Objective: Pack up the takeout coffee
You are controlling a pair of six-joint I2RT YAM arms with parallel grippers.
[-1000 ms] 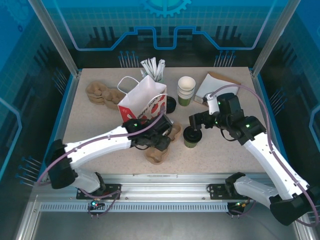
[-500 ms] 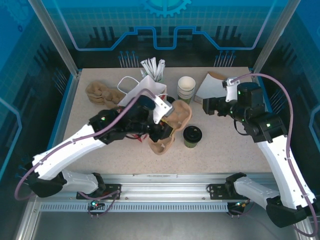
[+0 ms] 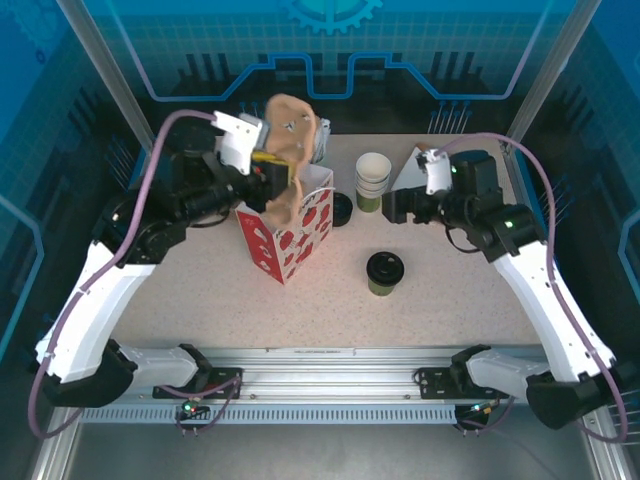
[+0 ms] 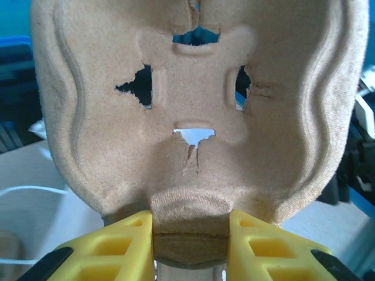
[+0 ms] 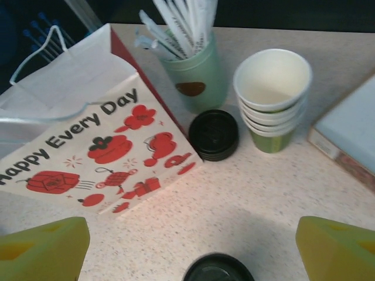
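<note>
The takeout coffee (image 3: 384, 272), a small dark-green cup with a black lid, stands alone on the table right of centre; its lid (image 5: 218, 269) shows at the bottom edge of the right wrist view. My right gripper (image 3: 393, 207) hovers open behind the coffee, its yellow-green fingers (image 5: 41, 252) wide apart and holding nothing. My left gripper (image 3: 262, 172) is raised over the white bag with red prints (image 3: 290, 225) and is shut on the narrow middle of a brown pulp cup carrier (image 4: 193, 117). The carrier (image 3: 287, 135) hangs upright above the bag's open top.
A stack of white-rimmed green cups (image 5: 272, 93) and a pile of black lids (image 5: 214, 134) sit just behind the coffee. A pale-green cup of white sticks (image 5: 190, 70) stands beside the bag (image 5: 88, 129). A white box (image 3: 425, 170) lies at back right.
My left arm has lifted the carrier off the table and swung it up and back over the bag. My right gripper has drawn away from the coffee toward the back.
</note>
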